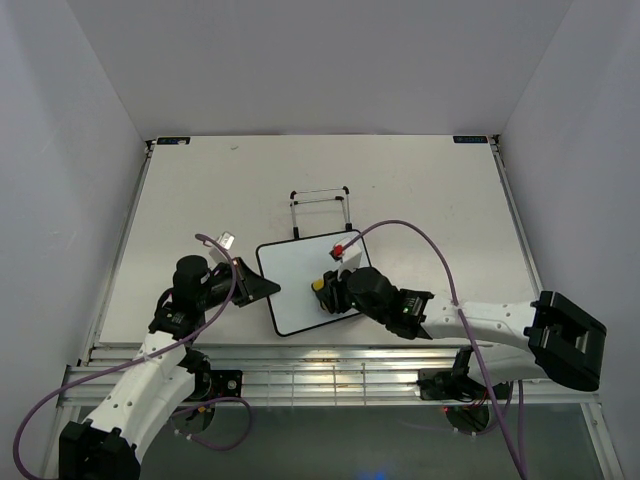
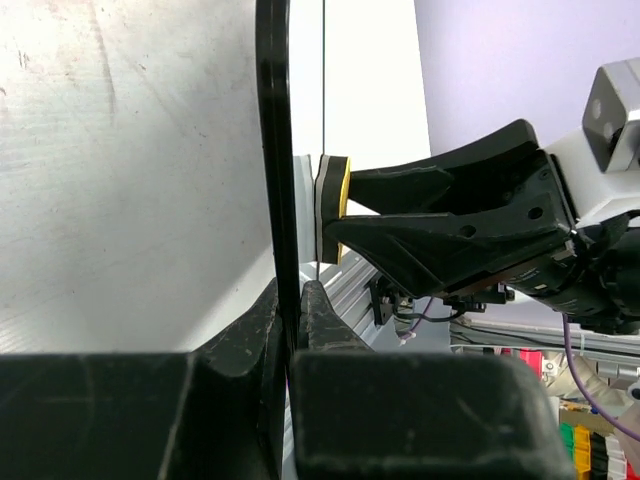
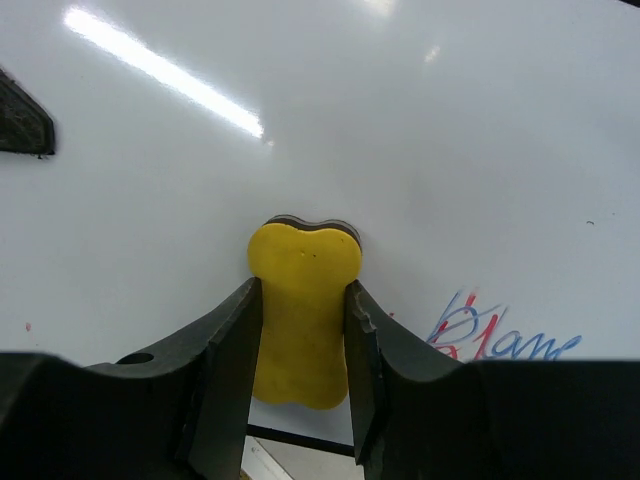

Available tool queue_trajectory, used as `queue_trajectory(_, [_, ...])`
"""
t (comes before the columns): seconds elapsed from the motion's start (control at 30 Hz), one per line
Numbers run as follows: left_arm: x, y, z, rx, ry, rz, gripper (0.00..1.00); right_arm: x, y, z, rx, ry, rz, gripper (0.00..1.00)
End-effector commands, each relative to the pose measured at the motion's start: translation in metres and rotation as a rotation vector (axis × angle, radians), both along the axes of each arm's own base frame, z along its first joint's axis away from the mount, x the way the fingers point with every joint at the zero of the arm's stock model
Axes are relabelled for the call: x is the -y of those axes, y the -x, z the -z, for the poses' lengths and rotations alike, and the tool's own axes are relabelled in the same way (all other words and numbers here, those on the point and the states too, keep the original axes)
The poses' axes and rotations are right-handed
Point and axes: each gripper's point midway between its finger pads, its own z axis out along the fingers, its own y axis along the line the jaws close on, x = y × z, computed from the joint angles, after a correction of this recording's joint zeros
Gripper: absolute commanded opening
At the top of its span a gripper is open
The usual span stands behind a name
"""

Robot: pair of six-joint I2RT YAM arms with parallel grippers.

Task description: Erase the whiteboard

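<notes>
The whiteboard (image 1: 295, 280), white with a thin black frame, lies near the table's middle front. My left gripper (image 1: 262, 288) is shut on its left edge; in the left wrist view the black frame (image 2: 276, 180) runs between the fingers (image 2: 322, 310). My right gripper (image 1: 328, 290) is shut on a yellow sponge (image 3: 303, 300) and presses it flat against the board (image 3: 400, 130) near its near-right edge. Red and blue writing (image 3: 490, 335) shows on the board to the right of the sponge. The sponge also shows edge-on in the left wrist view (image 2: 330, 205).
A thin silver metal stand (image 1: 320, 210) stands behind the board. A small red cable plug sits on my right wrist camera. My small grey-white left wrist camera is left of the board. Metal rails (image 1: 320, 360) run along the front edge.
</notes>
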Motion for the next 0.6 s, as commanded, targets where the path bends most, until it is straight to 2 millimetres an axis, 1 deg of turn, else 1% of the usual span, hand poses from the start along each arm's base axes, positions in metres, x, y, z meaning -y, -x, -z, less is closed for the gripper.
queue_trajectory(0.0, [0.009,-0.007,-0.044,0.190,0.062,0.048,0.00,0.016,0.024,0.044,-0.065,0.094,-0.088,0.34])
queue_trajectory(0.03, [0.009,-0.008,-0.041,0.178,0.056,0.049,0.00,0.007,0.034,0.040,-0.066,0.063,-0.144,0.34])
queue_trajectory(0.13, [0.010,-0.011,-0.031,0.153,0.034,0.054,0.00,-0.010,0.046,0.021,-0.048,-0.031,-0.208,0.34])
queue_trajectory(0.23, [0.009,-0.014,-0.026,0.139,0.024,0.043,0.00,-0.026,0.054,0.006,-0.051,-0.110,-0.249,0.34])
queue_trajectory(0.3, [0.009,-0.015,-0.024,0.136,0.019,0.038,0.00,-0.029,0.055,0.005,-0.053,-0.129,-0.253,0.34])
queue_trajectory(0.33, [0.009,-0.016,-0.023,0.134,0.017,0.041,0.00,-0.027,0.050,0.005,-0.044,-0.132,-0.223,0.34])
queue_trajectory(0.4, [0.010,-0.015,-0.021,0.120,0.015,0.052,0.00,-0.018,0.041,0.010,-0.027,-0.110,-0.161,0.34])
queue_trajectory(0.43, [0.011,-0.015,-0.023,0.125,0.015,0.060,0.00,-0.006,0.032,0.019,-0.021,-0.079,-0.117,0.34])
queue_trajectory(0.5, [0.012,-0.014,-0.019,0.116,0.003,0.086,0.00,0.011,0.023,0.027,-0.021,-0.053,-0.070,0.34])
queue_trajectory(0.53, [0.013,-0.013,-0.020,0.117,-0.001,0.096,0.00,0.030,0.012,0.037,-0.025,-0.034,-0.016,0.35])
queue_trajectory(0.57, [0.012,-0.012,-0.014,0.094,-0.014,0.100,0.00,0.041,0.007,0.044,-0.038,-0.021,0.011,0.35])
